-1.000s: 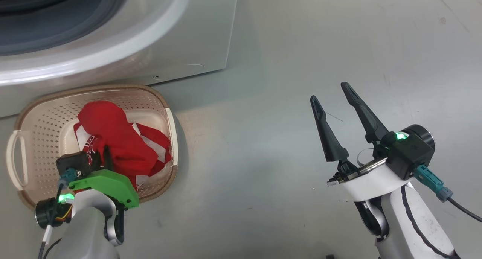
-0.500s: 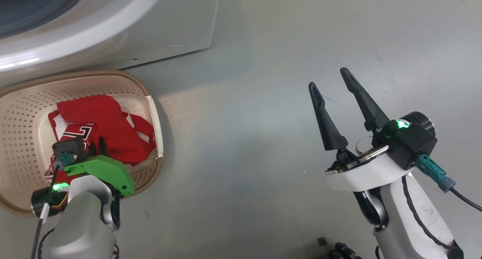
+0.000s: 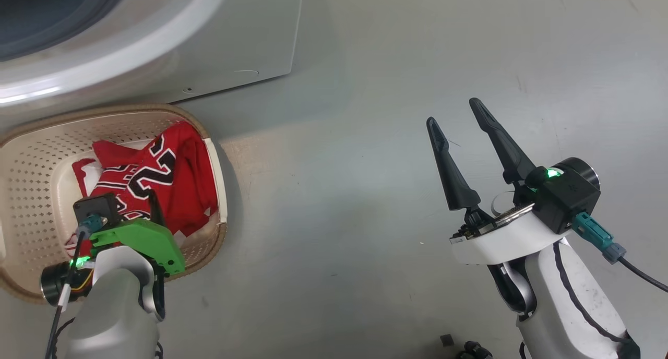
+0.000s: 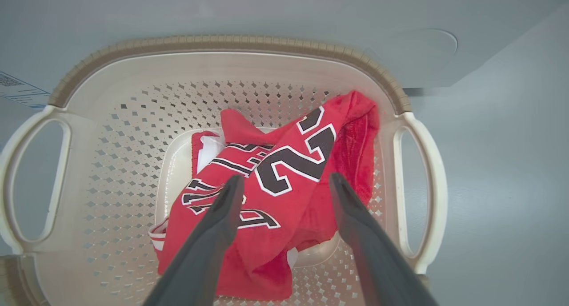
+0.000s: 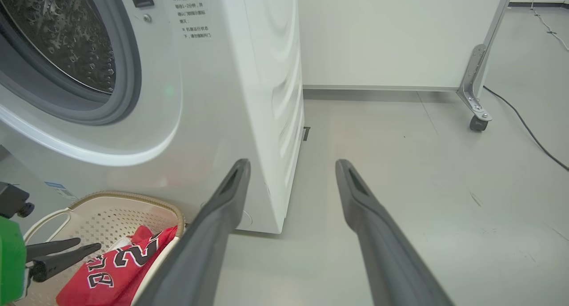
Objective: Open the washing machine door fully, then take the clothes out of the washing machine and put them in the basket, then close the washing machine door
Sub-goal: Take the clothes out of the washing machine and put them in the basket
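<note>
The clothes (image 4: pixel 289 163) are seen heaped in the basket (image 4: pixel 222 43), beside the washer (image 5: pixel 249 74). The left gripper (image 4: pixel 285 180) is held spread above them, nothing pinched; the right gripper (image 3: pixel 453 112) is spread too. Cloth is judged light and floppy, best pinched at a bunched fold.

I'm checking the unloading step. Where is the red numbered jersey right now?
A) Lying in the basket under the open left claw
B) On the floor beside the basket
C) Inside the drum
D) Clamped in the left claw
A: the jersey lies inside the basket, and the left claw is above it with its fingers spread, gripping nothing.
</note>
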You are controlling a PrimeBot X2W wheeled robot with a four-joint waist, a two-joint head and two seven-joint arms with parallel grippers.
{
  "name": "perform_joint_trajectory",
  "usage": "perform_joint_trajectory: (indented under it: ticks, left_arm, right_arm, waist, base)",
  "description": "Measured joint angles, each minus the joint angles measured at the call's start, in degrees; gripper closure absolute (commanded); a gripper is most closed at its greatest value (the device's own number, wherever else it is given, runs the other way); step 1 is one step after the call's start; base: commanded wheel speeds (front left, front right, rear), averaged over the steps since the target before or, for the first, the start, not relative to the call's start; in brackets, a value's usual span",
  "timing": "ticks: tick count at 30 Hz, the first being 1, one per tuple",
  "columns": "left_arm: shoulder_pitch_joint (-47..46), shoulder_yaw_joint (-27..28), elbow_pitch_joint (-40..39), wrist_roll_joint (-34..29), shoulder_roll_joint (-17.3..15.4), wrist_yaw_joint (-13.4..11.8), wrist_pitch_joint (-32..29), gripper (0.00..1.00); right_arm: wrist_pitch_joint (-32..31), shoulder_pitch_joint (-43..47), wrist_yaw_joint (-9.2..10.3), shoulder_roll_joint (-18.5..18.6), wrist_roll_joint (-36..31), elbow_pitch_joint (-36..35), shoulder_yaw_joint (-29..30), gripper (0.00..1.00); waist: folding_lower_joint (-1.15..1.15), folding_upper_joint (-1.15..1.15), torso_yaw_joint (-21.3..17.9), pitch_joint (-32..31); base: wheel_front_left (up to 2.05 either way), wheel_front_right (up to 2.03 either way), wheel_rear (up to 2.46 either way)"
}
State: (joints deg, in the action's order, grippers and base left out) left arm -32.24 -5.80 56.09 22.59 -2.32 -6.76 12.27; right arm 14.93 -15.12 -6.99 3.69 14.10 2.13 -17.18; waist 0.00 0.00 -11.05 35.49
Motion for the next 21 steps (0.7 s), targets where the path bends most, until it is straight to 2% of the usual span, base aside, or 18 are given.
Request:
perform_joint_trajectory:
  ticks: [15,21]
  left_arm:
    - [0.25,0.03,-3.07,-0.01,0.20,2.12,2.18,0.00]
    - [0.89,0.48,-12.73,-1.44,0.33,2.54,2.18,0.00]
  right_arm:
    - [0.00,0.24,0.00,0.01,0.01,1.70,1.93,0.00]
    - [0.00,0.59,0.00,0.13,-0.02,2.47,3.20,0.00]
  waist:
    - [0.00,0.00,1.44,-4.44]
    - [0.00,0.00,2.60,-6.63]
  base:
    - [0.00,0.00,0.00]
    - [0.00,0.00,0.00]
